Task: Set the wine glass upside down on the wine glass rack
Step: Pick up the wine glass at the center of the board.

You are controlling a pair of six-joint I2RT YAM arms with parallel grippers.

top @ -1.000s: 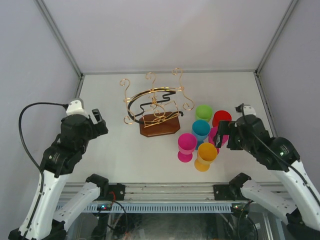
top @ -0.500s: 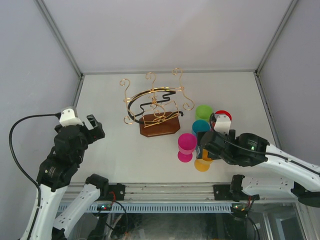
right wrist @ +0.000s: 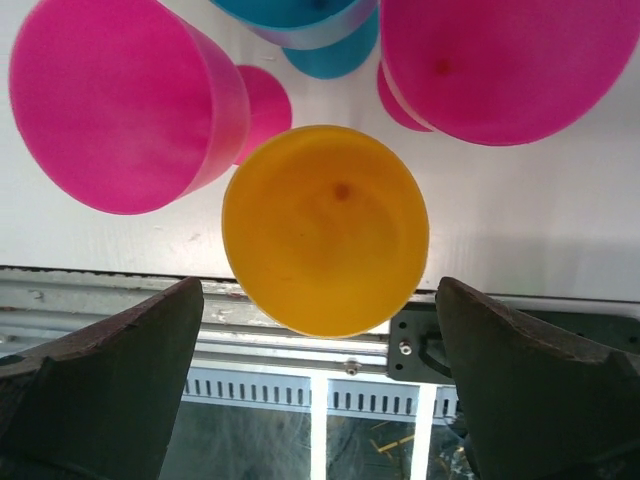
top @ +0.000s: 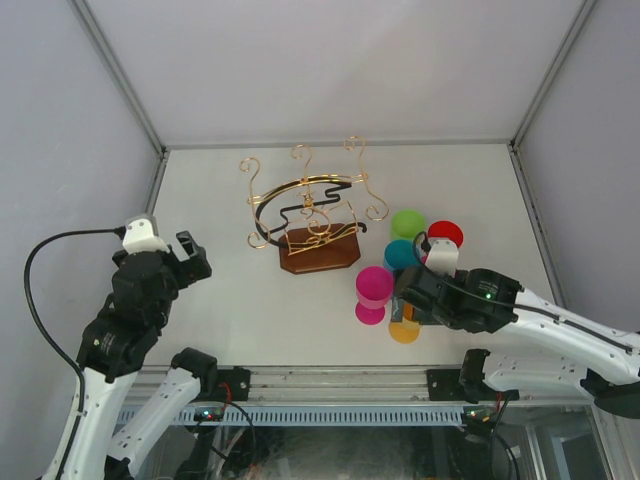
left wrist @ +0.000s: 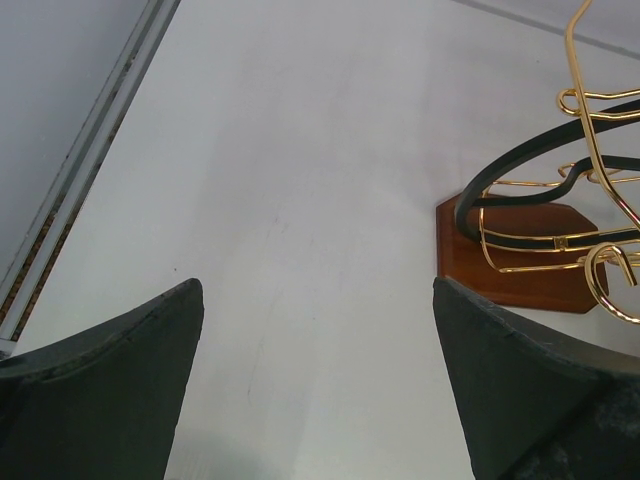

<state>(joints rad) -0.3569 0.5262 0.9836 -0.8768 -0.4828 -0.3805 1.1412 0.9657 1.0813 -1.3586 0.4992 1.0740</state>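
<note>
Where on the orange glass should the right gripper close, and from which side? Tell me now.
Likely best: grip the bowl of the orange glass across its round rim, coming down from above on the table-edge side. It stands upright with its stem hidden under the bowl; the pink glass and blue glass crowd its far side, and the open right gripper straddles it.

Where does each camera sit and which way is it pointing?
Top: above, behind the bases, looking down on the table; left arm and right arm show.
Left wrist: on the left arm, facing the rack; open left tool shows.
Right wrist: on the right arm, looking into the orange glass; open right tool shows.
Shared: top and left wrist, the rack; top and right wrist, the orange glass.
</note>
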